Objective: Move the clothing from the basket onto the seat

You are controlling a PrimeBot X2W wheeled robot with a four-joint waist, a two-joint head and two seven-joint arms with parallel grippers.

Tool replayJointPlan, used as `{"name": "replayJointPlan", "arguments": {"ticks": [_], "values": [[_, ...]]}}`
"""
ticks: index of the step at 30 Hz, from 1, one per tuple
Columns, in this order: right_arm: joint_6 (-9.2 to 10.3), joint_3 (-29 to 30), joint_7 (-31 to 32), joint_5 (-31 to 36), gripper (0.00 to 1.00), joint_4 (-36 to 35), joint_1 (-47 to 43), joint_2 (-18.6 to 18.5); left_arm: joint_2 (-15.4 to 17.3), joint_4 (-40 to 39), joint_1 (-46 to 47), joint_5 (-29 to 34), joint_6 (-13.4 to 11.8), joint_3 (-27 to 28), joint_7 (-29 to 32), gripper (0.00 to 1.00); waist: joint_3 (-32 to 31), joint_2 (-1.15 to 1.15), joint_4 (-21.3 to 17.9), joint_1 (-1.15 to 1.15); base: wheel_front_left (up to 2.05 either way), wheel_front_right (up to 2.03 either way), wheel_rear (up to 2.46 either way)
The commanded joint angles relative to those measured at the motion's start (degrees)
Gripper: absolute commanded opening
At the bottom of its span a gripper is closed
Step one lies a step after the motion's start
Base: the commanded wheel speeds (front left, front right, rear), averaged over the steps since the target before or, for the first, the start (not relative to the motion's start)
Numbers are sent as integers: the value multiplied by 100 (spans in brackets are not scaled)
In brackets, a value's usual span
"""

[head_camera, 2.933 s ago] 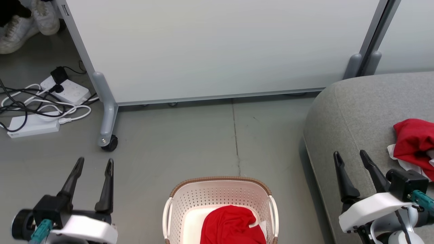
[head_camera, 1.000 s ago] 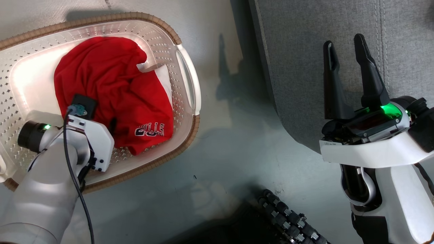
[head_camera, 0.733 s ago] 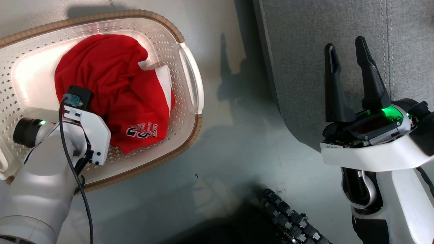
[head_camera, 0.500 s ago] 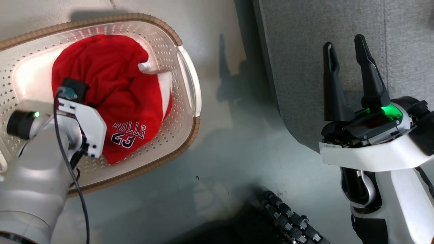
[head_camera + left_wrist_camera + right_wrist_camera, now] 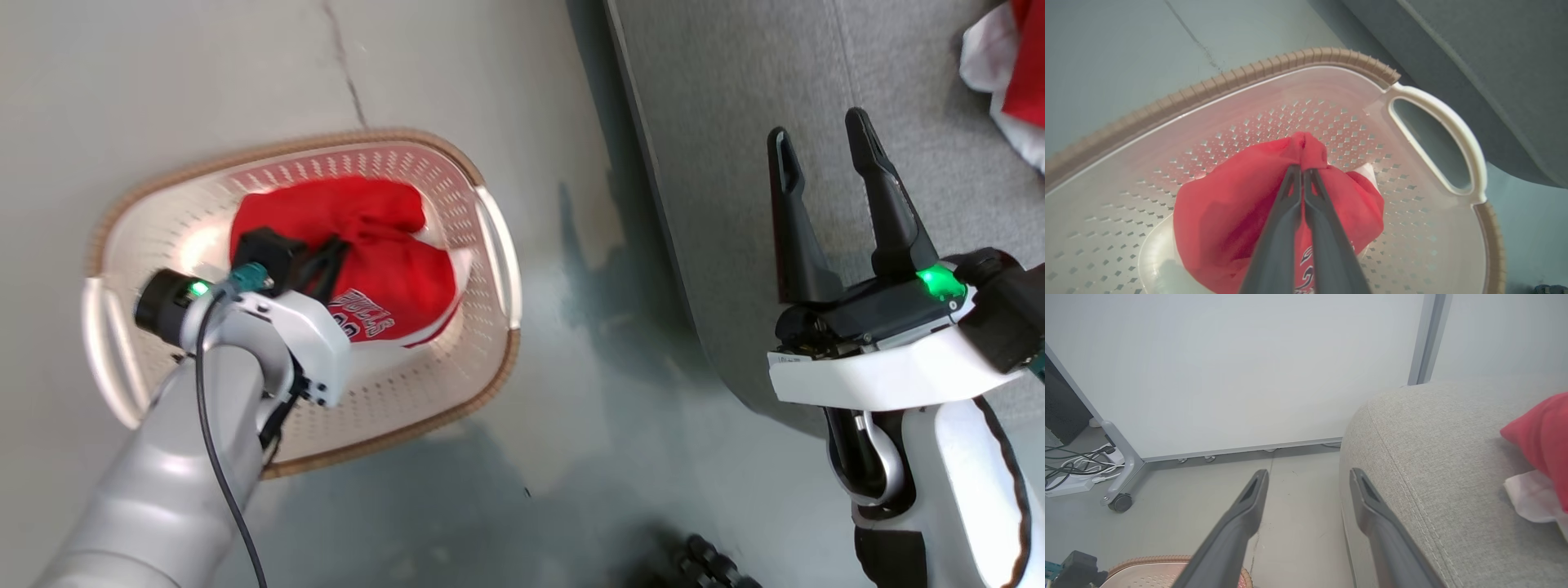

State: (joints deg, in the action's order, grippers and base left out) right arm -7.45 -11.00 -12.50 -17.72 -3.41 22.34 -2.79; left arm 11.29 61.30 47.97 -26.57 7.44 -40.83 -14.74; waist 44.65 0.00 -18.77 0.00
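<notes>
Between the fingers of the left end effector (image 5: 1302, 169), which are pressed fully together, sits a pinched fold of the soft bright red fabric jersey (image 5: 1216, 212) with dark lettering. Only a narrow ridge is gripped. The bulk of the jersey hangs below the fingertips, inside the white perforated plastic laundry basket (image 5: 1331, 110) with a brown woven rim.

Probable faults:
- Slip. The gripped fold is thin, so the garment's weight may pull it free during the lift.
- Snag. A trailing hem may catch the rim or side handle and drag the light basket.
- Early release. A strip of grey floor (image 5: 163, 82) separates the basket from the large grey fabric-upholstered seat (image 5: 735, 163). A drop there misses the target.

Contents: the basket holds the jersey, and bare perforated wall shows around it. No other item is visible inside.

The right end effector (image 5: 816, 124) has its fingers spread wide and holds nothing. It hovers at the seat edge. A second red garment (image 5: 1539, 428) with white trim lies on the seat, beyond and to the right of those fingertips.
</notes>
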Motion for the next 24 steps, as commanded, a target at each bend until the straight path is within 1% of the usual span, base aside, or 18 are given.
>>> {"name": "replayJointPlan", "arguments": {"ticks": [1, 3, 7, 12, 13, 18, 24], "values": [[-7, 38, 70, 44, 100, 32, -93, -25, 21, -181, -164, -43, -26, 74, -42, 0, -524, 0, 334, 0, 0, 0, 0], [-7, 67, 156, 103, 100, 55, -157, -25, 5, -657, -335, -73, -107, 215, -52, 0, -755, 0, 446, 0, 0, 0, 0], [-7, 135, 334, 193, 100, 131, -303, -26, 75, -1698, -940, 7, -292, 508, -51, 0, -1222, 0, 656, 0, 0, 0, 0], [-7, 206, 532, 248, 100, 244, -503, -26, 142, -2791, -1566, 142, -420, 745, -52, 0, -1797, 0, 907, 0, 0, 0, 0], [-7, 206, 532, 248, 100, 244, -503, -26, 142, -2791, -1566, 142, -420, 745, -52, 0, -1797, 0, 907, 0, 0, 0, 0], [-7, 299, 700, 288, 100, 354, -719, -27, 177, -3616, -2008, 188, -525, 947, -53, 0, -2346, 0, 1143, 0, 0, 0, 0], [-7, 372, 865, 307, 100, 438, -961, -27, 214, -4452, -2365, 147, -673, 1204, -54, 0, -2878, 0, 1323, 0, 0, 0, 0]]}}
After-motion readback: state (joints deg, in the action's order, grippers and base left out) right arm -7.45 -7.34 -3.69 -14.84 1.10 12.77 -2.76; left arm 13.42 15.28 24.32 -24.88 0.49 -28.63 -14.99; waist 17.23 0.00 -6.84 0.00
